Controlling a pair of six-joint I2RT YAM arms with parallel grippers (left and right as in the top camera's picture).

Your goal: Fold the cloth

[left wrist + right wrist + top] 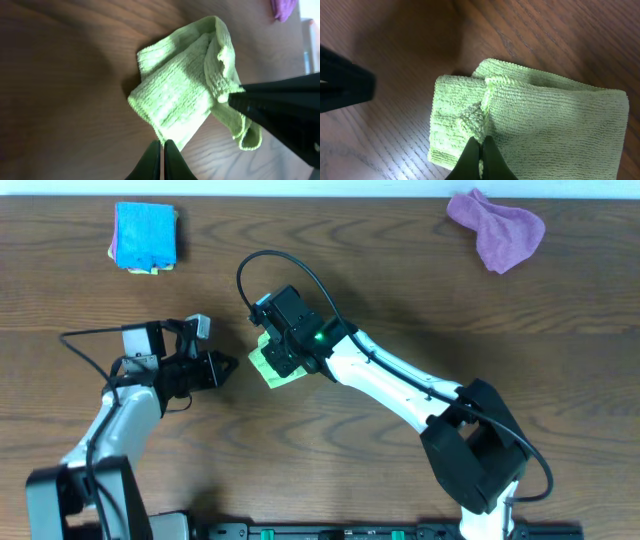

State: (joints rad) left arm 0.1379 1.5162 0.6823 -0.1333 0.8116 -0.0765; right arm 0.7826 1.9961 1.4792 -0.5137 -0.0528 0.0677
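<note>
The green cloth [272, 370] lay bunched near the centre of the table [400, 270], partly under the right gripper [480, 150], whose jaws were clenched on a raised pleat of it. The left gripper [163, 149] sat just beside the cloth at its 9 o'clock in the overhead view, jaws pressed together, grasping nothing.

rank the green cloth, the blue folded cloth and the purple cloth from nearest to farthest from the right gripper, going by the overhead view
1. green cloth: pinched in the right gripper, near the middle of the table.
2. blue folded cloth: upper left of the view.
3. purple cloth: crumpled, upper right of the view, clearly the farthest.
</note>
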